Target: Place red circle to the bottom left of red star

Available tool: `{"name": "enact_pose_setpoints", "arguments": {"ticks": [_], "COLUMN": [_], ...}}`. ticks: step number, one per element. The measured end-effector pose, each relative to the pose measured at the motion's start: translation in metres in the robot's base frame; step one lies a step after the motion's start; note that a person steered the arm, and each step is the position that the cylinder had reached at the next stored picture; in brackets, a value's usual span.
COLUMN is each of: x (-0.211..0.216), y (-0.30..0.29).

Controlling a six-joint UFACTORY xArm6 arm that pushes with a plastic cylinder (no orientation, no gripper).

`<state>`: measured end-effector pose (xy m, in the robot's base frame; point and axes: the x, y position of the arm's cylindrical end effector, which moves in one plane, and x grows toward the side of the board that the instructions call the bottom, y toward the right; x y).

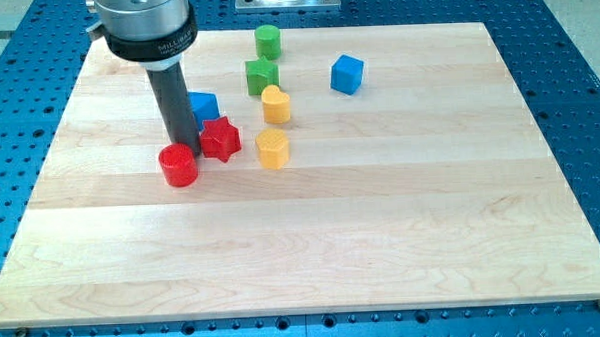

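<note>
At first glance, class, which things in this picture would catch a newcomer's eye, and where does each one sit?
The dark rod dominates the view's upper left, and my tip comes down just behind the red circle, beside the red star. The red circle sits at the star's lower left, close to it. To the star's right, a cluster of yellow, green and blue blocks gathers near the top middle of the wooden board.

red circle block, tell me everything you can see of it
The red circle block is a short, glossy, plastic-looking cylinder standing upright on its flat face on the pale wooden board, in the view's left half. It lies to the bottom left of the red star block, a narrow gap seemingly between them. My tip, the dark rod's lower end, sits at its upper rim, apparently touching it and partly hidden behind it.
</note>
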<state>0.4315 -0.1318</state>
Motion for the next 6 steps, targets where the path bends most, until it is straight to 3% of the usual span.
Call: {"name": "enact_pose_setpoints", "arguments": {"ticks": [1,2,3,5,6], "x": [0.017,0.019,0.063,0.079,0.061], "y": [-0.013,-0.069,-0.065,0.005,-0.079]}}
